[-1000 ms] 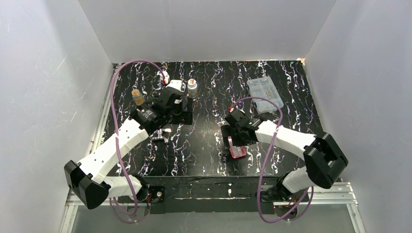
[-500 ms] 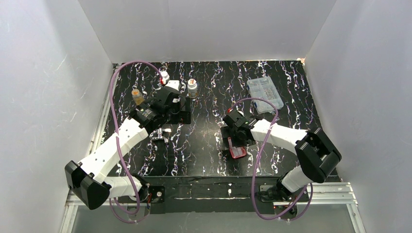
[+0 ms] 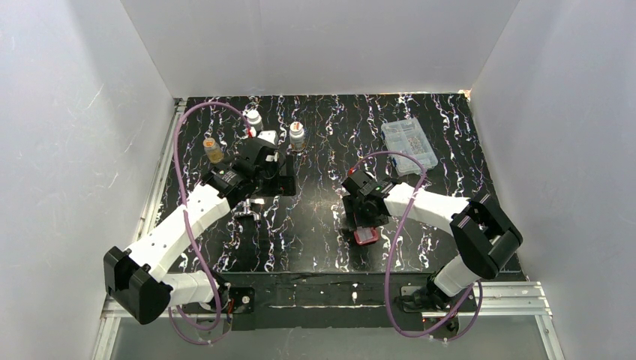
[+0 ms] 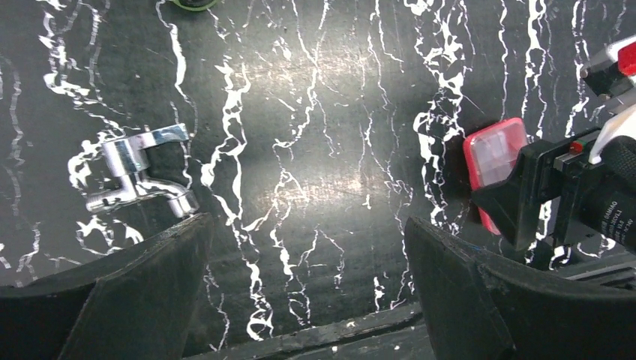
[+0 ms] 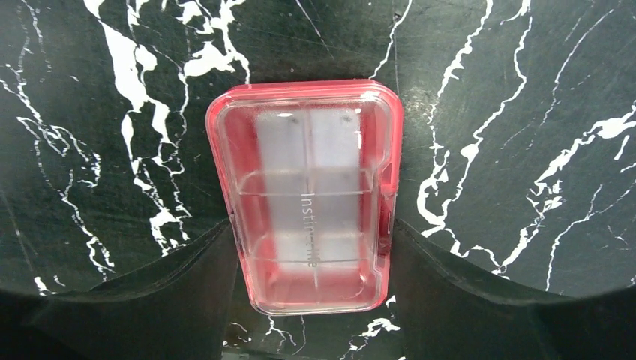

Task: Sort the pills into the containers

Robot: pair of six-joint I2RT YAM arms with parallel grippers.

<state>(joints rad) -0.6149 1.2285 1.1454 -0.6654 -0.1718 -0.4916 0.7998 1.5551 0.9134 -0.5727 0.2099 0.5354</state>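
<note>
Over the last second my right claw [image 5: 313,240] had narrowed from full width. Its fingers [image 5: 187,285] now sat against both long sides of the case [image 5: 307,195], so I judged it clamped on the case, though how firmly I could not tell. The case itself had not shifted: it lay flat on the worktop [image 3: 315,225] at about 5 o'clock from the centre, with its clear lid down. The whitish compartments under the lid looked empty to me. The right arm had also folded in a little closer over it. My left claw [image 4: 307,247] stayed spread wide and held nothing. It hovered over bare worktop with a chrome tap [image 4: 139,176] at its 9 o'clock. The bottles [image 3: 298,135] stood untouched at 11 o'clock and a clear box [image 3: 409,146] at 2 o'clock. I read this as the case just being secured, with sorting not yet started: no pill was out, and the lid would need opening first. A squeeze on smooth plastic sides could let the case slip or tip.
</note>
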